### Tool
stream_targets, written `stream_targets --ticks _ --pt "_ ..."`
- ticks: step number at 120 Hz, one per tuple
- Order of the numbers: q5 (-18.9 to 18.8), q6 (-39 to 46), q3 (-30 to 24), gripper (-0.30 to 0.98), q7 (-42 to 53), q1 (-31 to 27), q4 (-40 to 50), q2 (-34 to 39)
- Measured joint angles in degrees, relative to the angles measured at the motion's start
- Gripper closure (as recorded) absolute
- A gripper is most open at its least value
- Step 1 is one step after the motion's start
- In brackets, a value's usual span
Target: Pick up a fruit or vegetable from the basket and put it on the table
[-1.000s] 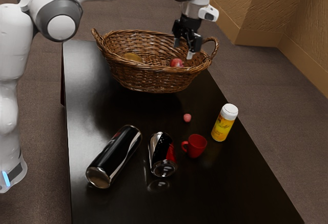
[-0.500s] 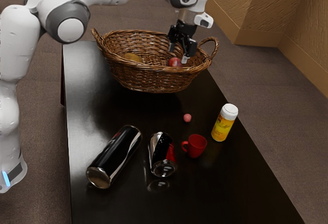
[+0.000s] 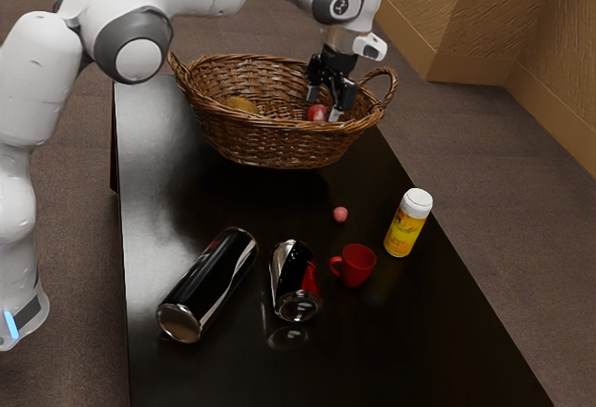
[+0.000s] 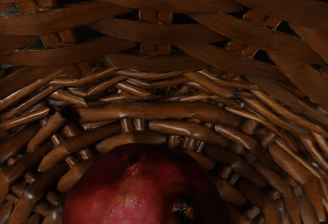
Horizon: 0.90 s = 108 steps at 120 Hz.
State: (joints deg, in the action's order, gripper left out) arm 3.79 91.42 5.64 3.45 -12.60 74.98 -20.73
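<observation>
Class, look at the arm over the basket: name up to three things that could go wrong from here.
The round red fruit might slip or roll as the end effector closes.
The fingers are near the basket's rim, so they could catch the wicker on closing or lifting.
Set down on the bare, glossy table, the fruit may roll into the red cup.

Basket (image 3: pixel 270 146) open above; wicker walls (image 4: pixel 164 29) (curving round) block sideways.
</observation>
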Motion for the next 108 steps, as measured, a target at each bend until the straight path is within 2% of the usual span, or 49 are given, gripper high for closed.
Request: stream_targets --ticks 90,108 --pt "1.2 0.2 -0.2 0.0 1.2 -0.6 -1.0 -3.1" --pt "1.1 0.3 -0.2 0.27 1.3 -0.6 -1.7 -3.3"
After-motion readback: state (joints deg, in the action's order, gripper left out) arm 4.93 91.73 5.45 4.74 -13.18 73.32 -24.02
